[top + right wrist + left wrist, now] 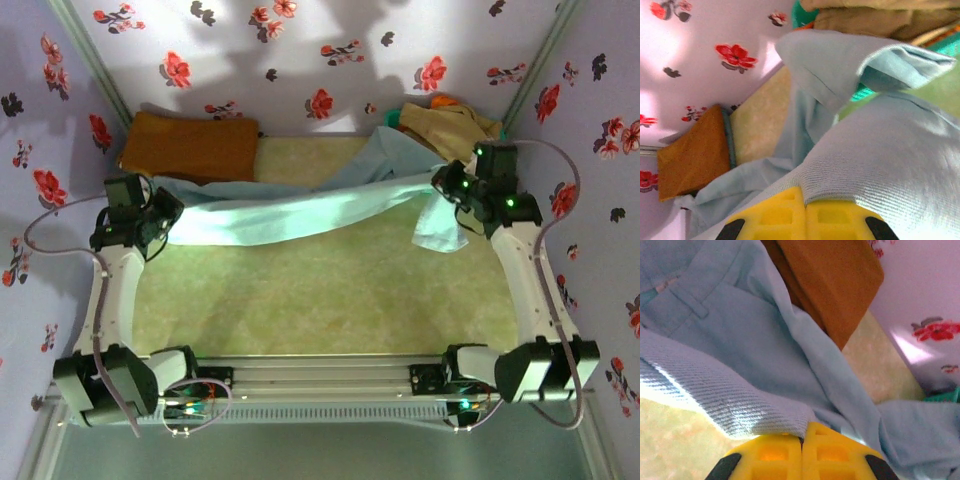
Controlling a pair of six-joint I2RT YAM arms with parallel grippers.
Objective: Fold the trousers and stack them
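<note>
Pale blue-grey trousers (300, 215) run stretched from my left claw (165, 212) to my right claw (447, 186) in the top view. The wrist cameras give me what this view hides: each claw has its yellow jaws closed tight on a fold of the trousers, and a belt loop (687, 304) lies ahead of the left one. Both arms reach forward over the table (330, 300), one at each side. A mustard-brown cloth (190, 148) lies just beyond the left claw, beige garments (450, 122) beyond the right.
</note>
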